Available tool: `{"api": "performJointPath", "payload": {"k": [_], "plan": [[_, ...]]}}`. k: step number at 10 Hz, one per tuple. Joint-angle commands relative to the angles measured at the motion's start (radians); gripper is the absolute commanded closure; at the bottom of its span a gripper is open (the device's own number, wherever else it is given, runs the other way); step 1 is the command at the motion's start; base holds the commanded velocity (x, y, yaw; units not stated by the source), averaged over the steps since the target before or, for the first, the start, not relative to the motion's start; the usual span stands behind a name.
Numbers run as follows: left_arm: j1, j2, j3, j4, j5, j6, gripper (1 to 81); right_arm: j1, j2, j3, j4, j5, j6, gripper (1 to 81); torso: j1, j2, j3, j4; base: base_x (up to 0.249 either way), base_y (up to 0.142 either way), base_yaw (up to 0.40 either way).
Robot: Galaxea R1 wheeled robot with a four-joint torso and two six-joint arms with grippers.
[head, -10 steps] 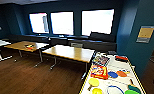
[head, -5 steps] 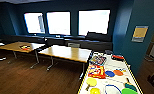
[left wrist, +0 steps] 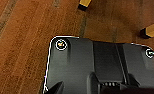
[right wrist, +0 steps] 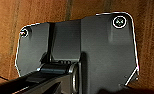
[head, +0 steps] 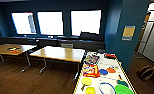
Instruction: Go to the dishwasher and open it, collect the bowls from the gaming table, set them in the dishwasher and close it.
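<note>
counter [head: 123,72]: white top, yellow edge trim
wide bowl [head: 123,89]: bright green
small bowl [head: 90,90]: yellow
paddle [head: 86,81]: flat yellow
ring [head: 106,88]: thin blue
discs [head: 103,72]: blue, beside orange
far tables [head: 60,53]: light wood
walls [head: 118,27]: deep blue
floor [left wrist: 20,37]: red-brown wood grain

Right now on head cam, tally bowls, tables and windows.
Bowls: 2, green bowl, yellow bowl
Tables: 3, gaming table, near light-wood table, far light-wood table
Windows: 3
Total: 8
</note>
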State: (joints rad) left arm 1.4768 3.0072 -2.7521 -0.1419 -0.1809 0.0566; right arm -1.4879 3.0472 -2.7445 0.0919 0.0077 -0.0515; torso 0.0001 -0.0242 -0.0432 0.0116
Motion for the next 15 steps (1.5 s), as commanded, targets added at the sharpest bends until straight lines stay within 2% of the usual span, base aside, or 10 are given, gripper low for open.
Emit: {"api": "performJointPath", "payload": {"k": [1,3,8,10,12,13,15], "plan": [[-0.051,-0.005,-0.001,0.008,0.044,0.005,1.0,0.054,0.003,0.0,0.002,-0.054,0.001,1.0,0.0,0.0,0.0,0.0,0.0,0.0,-0.202],[-0.051,-0.007,-0.003,0.01,0.044,0.005,1.0,0.054,0.003,0.005,0.005,-0.054,0.001,1.0,0.0,0.0,0.0,0.0,0.0,0.0,-0.203],[-0.048,-0.02,0.008,0.01,0.055,0.008,1.0,0.053,-0.023,0.032,0.005,-0.054,0.004,1.0,0.0,0.0,0.0,0.0,0.0,-0.02,0.0],[-0.045,-0.08,0.089,0.01,0.06,0.008,1.0,0.047,-0.104,0.165,0.012,-0.043,0.005,1.0,0.0,0.0,0.0,0.0,0.0,0.0,0.0],[-0.045,-0.198,0.268,0.007,0.054,0.008,1.0,0.048,-0.216,0.337,0.014,-0.041,0.009,1.0,0.0,0.0,0.0,0.0,0.0,0.0,0.0],[-0.045,-0.241,0.329,0.004,0.052,0.006,1.0,0.051,-0.257,0.389,0.018,-0.041,0.013,1.0,0.0,0.0,0.0,0.0,0.0,0.0,0.0],[-0.045,-0.307,0.405,0.002,0.049,0.002,1.0,0.054,-0.351,0.51,0.031,-0.041,0.015,1.0,0.0,0.0,0.0,0.0,0.0,0.0,0.0]]}}
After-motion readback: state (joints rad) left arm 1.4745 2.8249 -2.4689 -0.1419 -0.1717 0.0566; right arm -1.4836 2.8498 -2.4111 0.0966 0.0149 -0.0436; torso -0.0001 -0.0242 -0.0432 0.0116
